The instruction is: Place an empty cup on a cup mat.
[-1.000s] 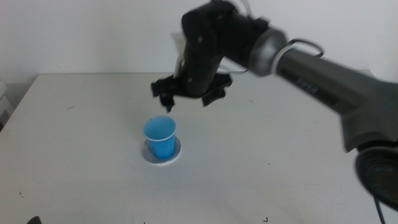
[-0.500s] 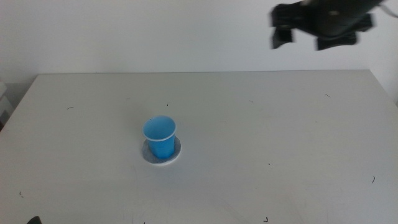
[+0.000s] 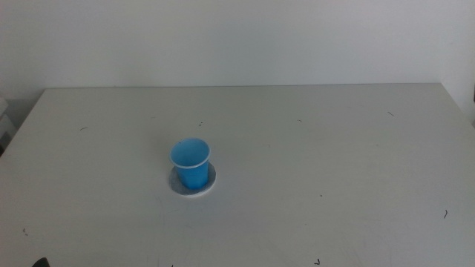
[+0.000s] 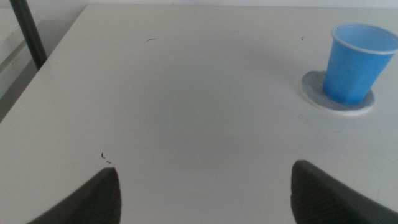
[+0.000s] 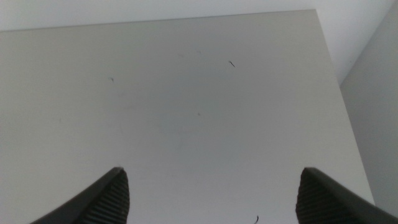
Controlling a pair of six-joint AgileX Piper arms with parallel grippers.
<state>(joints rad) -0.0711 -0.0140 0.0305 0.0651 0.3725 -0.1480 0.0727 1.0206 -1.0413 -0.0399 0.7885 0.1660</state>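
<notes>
The blue cup (image 3: 191, 163) stands upright on the round cup mat (image 3: 208, 185), a little left of the table's middle. It also shows in the left wrist view (image 4: 357, 62) on the mat (image 4: 313, 95). My left gripper (image 4: 205, 190) is open and empty, low over bare table well away from the cup. My right gripper (image 5: 211, 193) is open and empty above bare table near the right edge; the cup does not show in its view. The tip of my left gripper shows at the bottom left edge of the middle view.
The white table (image 3: 334, 148) carries a few small dark specks. Its right edge (image 5: 348, 118) shows in the right wrist view. A dark post (image 4: 28, 34) stands beyond the table's left edge.
The right arm has drawn away from above the cup, up and to the right, and has left the middle view. The cup stays on the mat.
</notes>
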